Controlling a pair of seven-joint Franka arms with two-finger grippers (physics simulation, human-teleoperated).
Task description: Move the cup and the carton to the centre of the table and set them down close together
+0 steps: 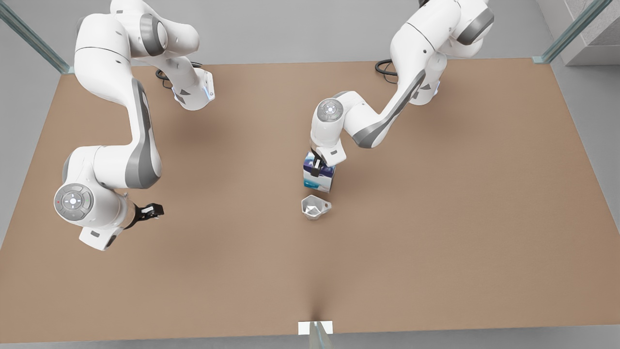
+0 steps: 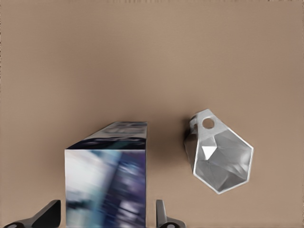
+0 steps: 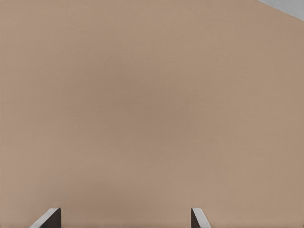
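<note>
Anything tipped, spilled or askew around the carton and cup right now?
Nothing stands out. The carton stands upright mid-table between the left gripper's jaws, the cup sits upright close beside it, apart. The right gripper waits open over bare table.

Left tool [image 2: 104,216] fingers straddle the carton [image 2: 105,185]; the cup [image 2: 219,159] stands just beside

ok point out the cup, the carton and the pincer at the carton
cup [image 1: 314,207], front view, inside the faceted bowl
carton [image 2: 107,187], left wrist view, its blurred near face
left pincer [image 1: 316,167], front view, over the carton's top
</note>
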